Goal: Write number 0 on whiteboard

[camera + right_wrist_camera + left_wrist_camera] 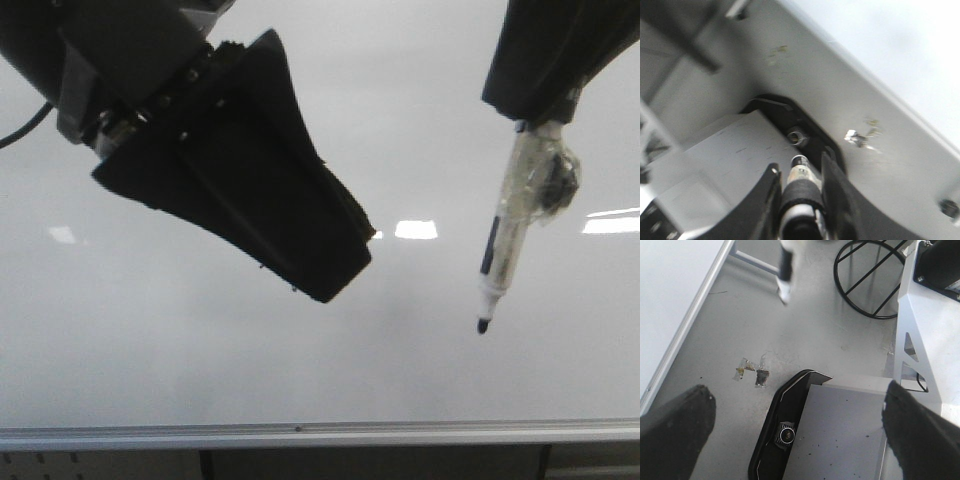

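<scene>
R gripper (800,187): both black fingers closed tight on a marker (500,255), w/ no gap either side of the barrel in the R wrist view. In the front view the marker hangs tilted, tip low and toward the robot's left, clear tape or plastic wrapped round its upper barrel; tip looks just off the whiteboard (200,350), but contact can't be judged from this angle. Barrel has a dark band; any print on it too small to read.

L gripper (790,435): fingers spread wide apart, one at each lower corner of its wrist view, nothing between them. In the front view it's covered by a black fabric wrap (250,200), frayed at the edges; fingers themselves hidden there.

Whiteboard fills the front view, glossy pale grey, silver rail (300,435) along its near edge, bright light patches on it. No drawn 0 visible on the board in any view.

R wrist view blurred. Both arms cut off at frame top.
</scene>
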{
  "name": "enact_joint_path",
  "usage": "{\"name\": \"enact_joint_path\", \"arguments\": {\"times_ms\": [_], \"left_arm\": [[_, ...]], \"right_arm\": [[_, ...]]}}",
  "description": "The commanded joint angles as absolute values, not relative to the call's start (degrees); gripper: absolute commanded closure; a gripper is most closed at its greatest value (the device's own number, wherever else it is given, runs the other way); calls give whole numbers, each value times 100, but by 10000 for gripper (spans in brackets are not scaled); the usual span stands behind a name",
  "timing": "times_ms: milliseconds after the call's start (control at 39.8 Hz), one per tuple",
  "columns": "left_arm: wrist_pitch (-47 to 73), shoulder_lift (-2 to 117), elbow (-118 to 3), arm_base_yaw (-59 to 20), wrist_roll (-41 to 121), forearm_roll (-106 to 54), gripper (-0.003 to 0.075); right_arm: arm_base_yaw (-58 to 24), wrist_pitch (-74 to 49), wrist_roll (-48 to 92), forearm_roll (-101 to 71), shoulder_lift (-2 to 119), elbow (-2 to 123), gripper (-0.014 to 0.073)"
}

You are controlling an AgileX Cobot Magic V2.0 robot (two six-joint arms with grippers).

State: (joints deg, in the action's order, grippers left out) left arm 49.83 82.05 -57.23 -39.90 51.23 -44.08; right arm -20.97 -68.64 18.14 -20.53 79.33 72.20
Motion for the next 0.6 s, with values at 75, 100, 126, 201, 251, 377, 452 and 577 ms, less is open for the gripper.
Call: {"name": "enact_joint_path", "arguments": {"times_ms": [75,100,126,201,251,377,452,577], "left_arm": [[4974,8002,-5903,-4011,5096,-4703,148],[4987,8002,-5903,-4011,5096,-4703,178],[4999,8002,-5903,-4011,5096,-4703,204],[4999,8002,-5903,-4011,5096,-4703,325],[4999,8002,-5903,-4011,5096,-4703,399],[4999,8002,-5903,-4011,5096,-4703,575],[4989,8002,-5903,-4011,5096,-4703,664],[4977,8002,-5903,-4011,5096,-4703,740]], "right_arm": [[-2103,-6275,1288,-1476,7755,7578,654],[-2103,-6258,1288,-1476,7755,7586,654],[-2103,-6247,1288,-1476,7755,7586,654],[-2103,-6216,1283,-1476,7755,7591,654],[-2103,-6176,1230,-1476,7755,7598,654],[-2103,-6026,1101,-1442,7755,7652,654],[-2103,-5961,1011,-1364,7766,7732,654],[-2103,-5844,808,-1091,7786,7991,654]]}}
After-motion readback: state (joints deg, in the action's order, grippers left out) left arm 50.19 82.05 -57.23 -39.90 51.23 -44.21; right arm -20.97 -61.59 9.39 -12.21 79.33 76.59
